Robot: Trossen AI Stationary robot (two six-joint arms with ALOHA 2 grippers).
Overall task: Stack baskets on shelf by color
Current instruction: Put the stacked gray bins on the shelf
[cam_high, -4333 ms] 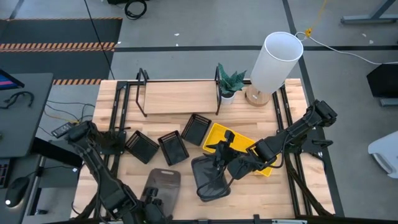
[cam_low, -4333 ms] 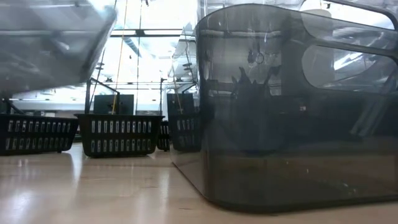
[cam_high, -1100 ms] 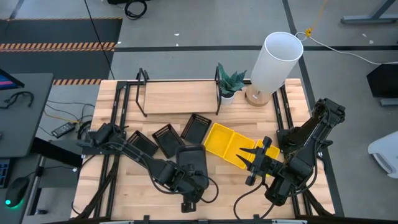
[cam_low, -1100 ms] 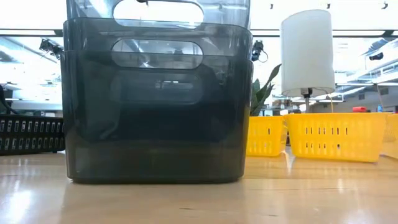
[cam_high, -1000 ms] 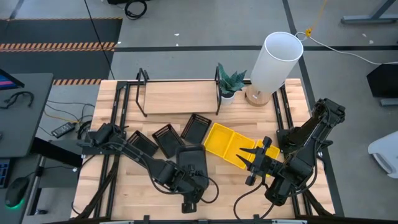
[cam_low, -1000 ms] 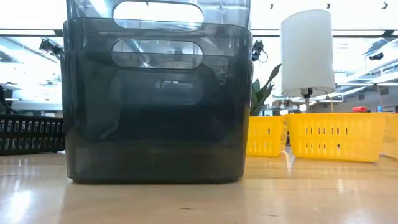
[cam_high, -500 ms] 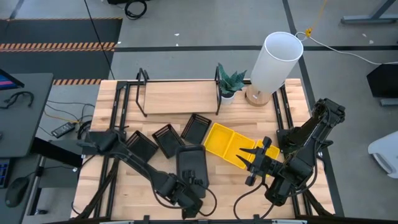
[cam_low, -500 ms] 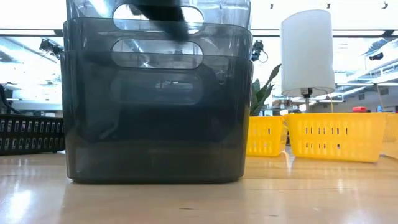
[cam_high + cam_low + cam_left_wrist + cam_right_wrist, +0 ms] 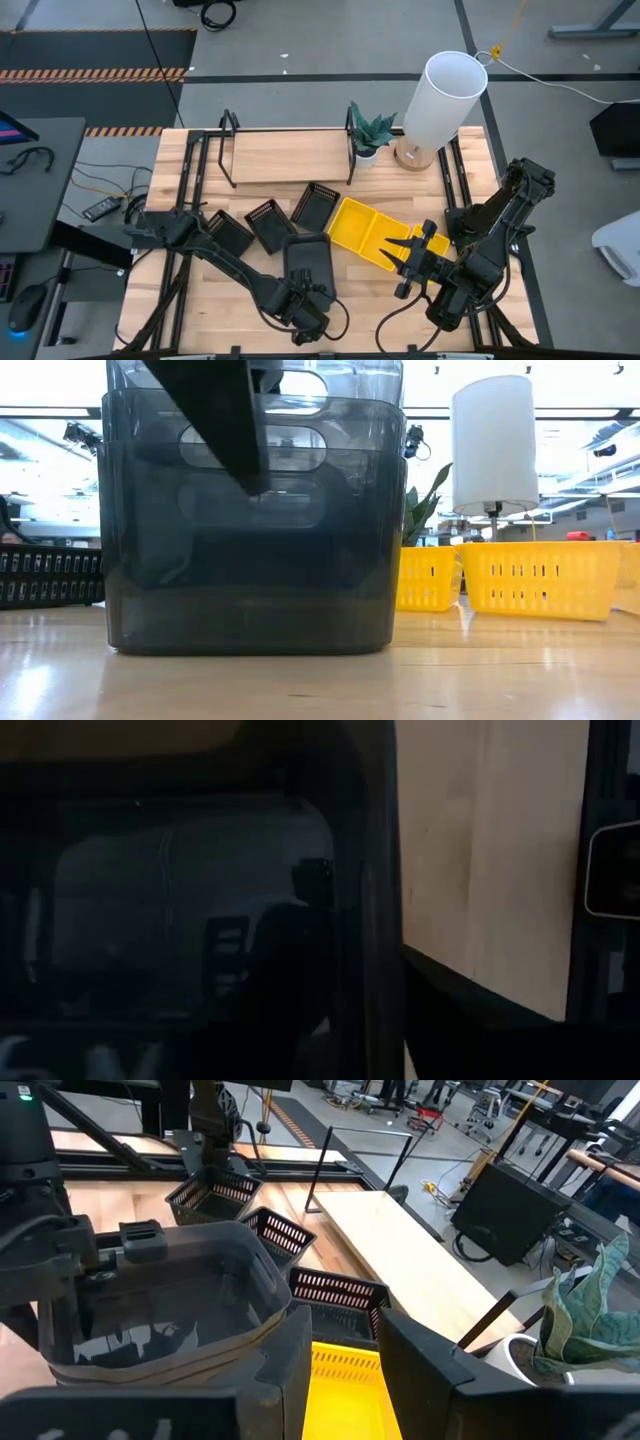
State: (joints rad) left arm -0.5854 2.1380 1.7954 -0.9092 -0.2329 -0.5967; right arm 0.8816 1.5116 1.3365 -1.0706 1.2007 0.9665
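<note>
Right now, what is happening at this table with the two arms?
The left gripper reaches into the stack of dark grey baskets at the table's front. The right gripper waits, open, beside the yellow baskets. Three black slatted baskets lie separately before the shelf, which holds no basket yet.

The shelf (image 9: pixel 288 157) is sitting at the back of the bench (image 9: pixel 215 290). The slatted baskets (image 9: pixel 268 224) are lying in front of it, with the grey baskets (image 9: pixel 309 265) nearer the front.
</note>
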